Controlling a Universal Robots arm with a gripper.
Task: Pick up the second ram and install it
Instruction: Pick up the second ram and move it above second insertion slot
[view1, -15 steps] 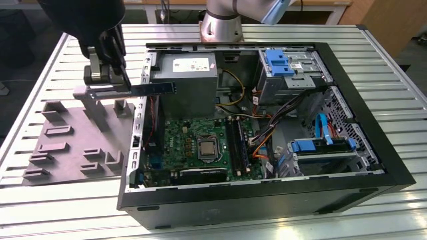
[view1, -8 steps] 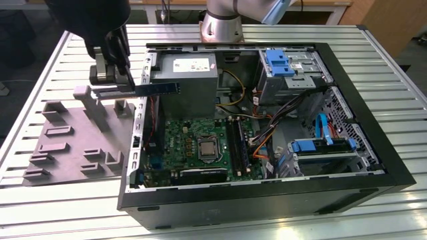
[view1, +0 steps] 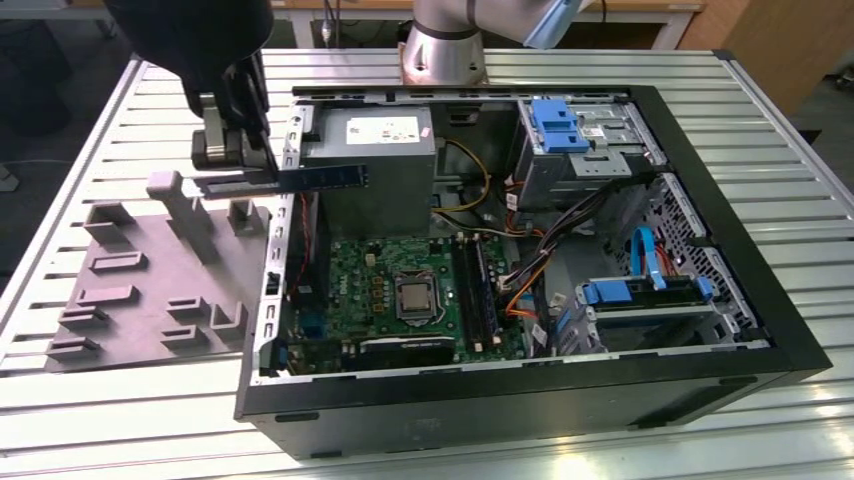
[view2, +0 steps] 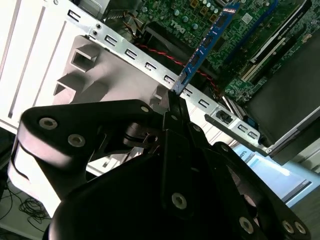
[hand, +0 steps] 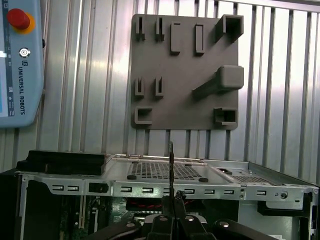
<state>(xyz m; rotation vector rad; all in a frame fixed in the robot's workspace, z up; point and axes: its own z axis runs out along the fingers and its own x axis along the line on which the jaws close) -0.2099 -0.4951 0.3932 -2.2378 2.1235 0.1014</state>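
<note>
Jaws clamp second ram (view1: 327, 177) above case wall (view1: 279, 255).

In the exterior view the arm (view1: 447, 45) rises at 12 o'clock, and its dark wrist (view1: 187, 35) hangs at about 10 o'clock. The gripper (view1: 272, 168) points downward, its fingers (view1: 254, 115) pinched together near the middle of the second ram (view1: 327, 177), which juts out on both sides.

Slatted metal table (view1: 120, 420) w/ glare along its front edge. Wooden panel (view1: 781, 45) stood behind, at exterior view's right. Dim floor (view1: 34, 120) beyond table's left.
</note>
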